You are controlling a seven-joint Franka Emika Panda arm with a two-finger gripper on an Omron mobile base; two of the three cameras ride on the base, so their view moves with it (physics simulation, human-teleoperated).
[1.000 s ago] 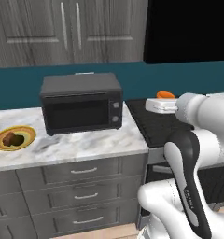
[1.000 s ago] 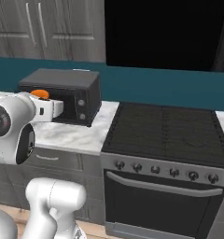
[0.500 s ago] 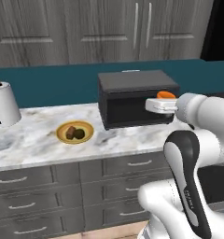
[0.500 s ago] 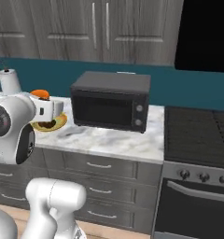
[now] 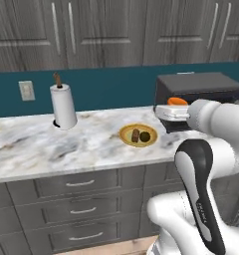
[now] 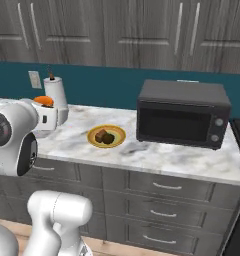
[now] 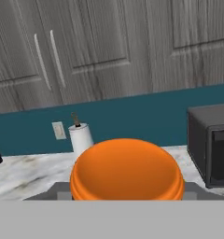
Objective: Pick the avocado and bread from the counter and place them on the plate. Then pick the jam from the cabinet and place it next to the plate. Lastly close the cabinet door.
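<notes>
Jam (image 7: 127, 168), squat, rigid and likely smooth-sided, sits pinched in my hand (image 5: 174, 110); gripping its body low feels safest above the tabletop (image 5: 66, 144).

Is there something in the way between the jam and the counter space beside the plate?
Nothing visible does. The jam is held above the counter, and bare marble lies around the plate; the microwave stands off to one side.

Veined marble counter (image 5: 52, 149), wood-grain cabinet (image 5: 106, 35)
</notes>
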